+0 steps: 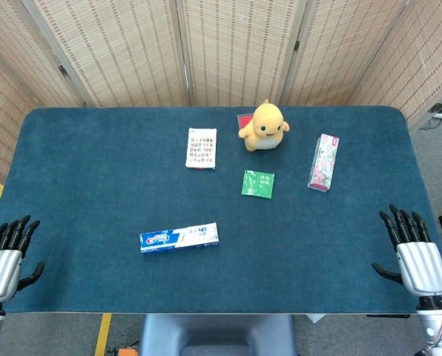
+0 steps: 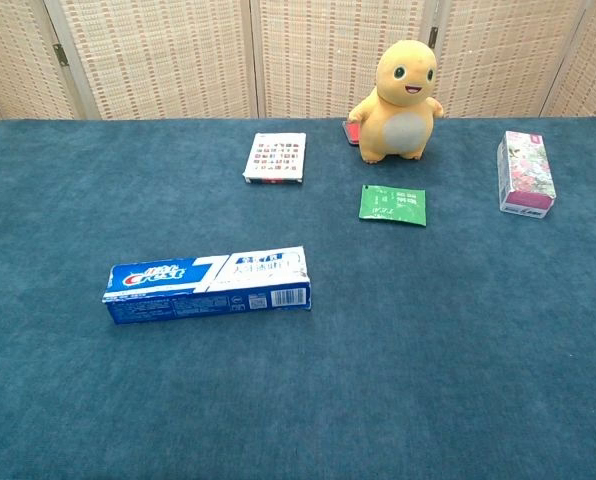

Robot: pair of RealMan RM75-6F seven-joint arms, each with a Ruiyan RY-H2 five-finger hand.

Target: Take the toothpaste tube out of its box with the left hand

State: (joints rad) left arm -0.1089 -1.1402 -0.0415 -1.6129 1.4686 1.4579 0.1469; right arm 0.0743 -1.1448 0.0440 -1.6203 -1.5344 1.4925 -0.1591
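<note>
A blue and white toothpaste box lies flat on the blue table, closed, its long side running left to right; the chest view shows the toothpaste box left of centre. No tube shows outside it. My left hand hovers above the table's near left corner, fingers apart, holding nothing, well left of the box. At the near right corner my right hand is also held open above the table with its fingers spread. Neither hand appears in the chest view.
A yellow plush toy stands at the back centre with a red item behind it. A small patterned white box, a green sachet and a floral pink box lie around it. Folding screens stand behind the table.
</note>
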